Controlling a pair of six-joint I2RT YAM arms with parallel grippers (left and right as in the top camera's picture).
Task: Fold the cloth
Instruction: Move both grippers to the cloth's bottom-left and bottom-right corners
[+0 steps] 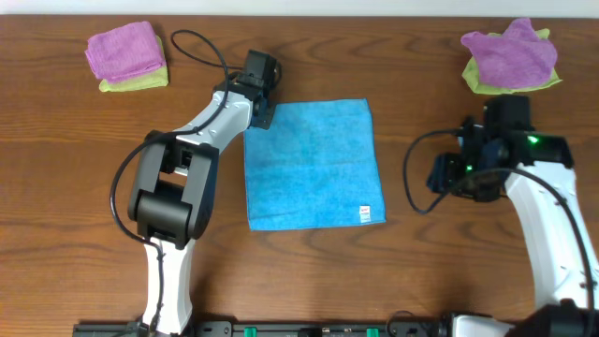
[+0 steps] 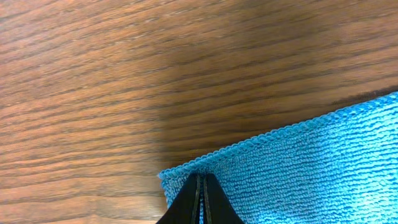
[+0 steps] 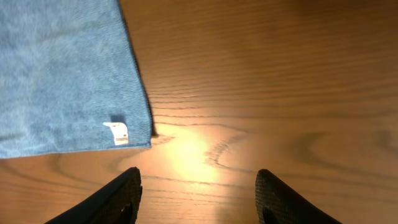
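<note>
Overhead view of a brown wood-grain table (image 1: 75, 159); the cloth (image 1: 314, 164), bright sky-blue & square, lies flat and unfolded near the table's centre, between the 2 robot arms; its small white tag (image 1: 364, 214) sits at the bottom-right corner. The left gripper (image 1: 261, 114) reaches to the cloth's top-left corner; in the left wrist view its black jaws are pressed fully together, tips pinched on the hemmed edge of that corner, w/ bare wood beyond. The right gripper (image 1: 445, 176) is to the right of the cloth, apart from it; in the right wrist view the right gripper (image 3: 198, 183) has its 2 dark fingers spread wide over bare table w/ nothing between them, the tag corner just ahead and to one side. Top-left of the table: a folded purple cloth (image 1: 124, 49) on a lime-green cloth (image 1: 136, 83); top-right: a rumpled purple cloth (image 1: 510, 51) on another lime-green cloth (image 1: 479, 80).
</note>
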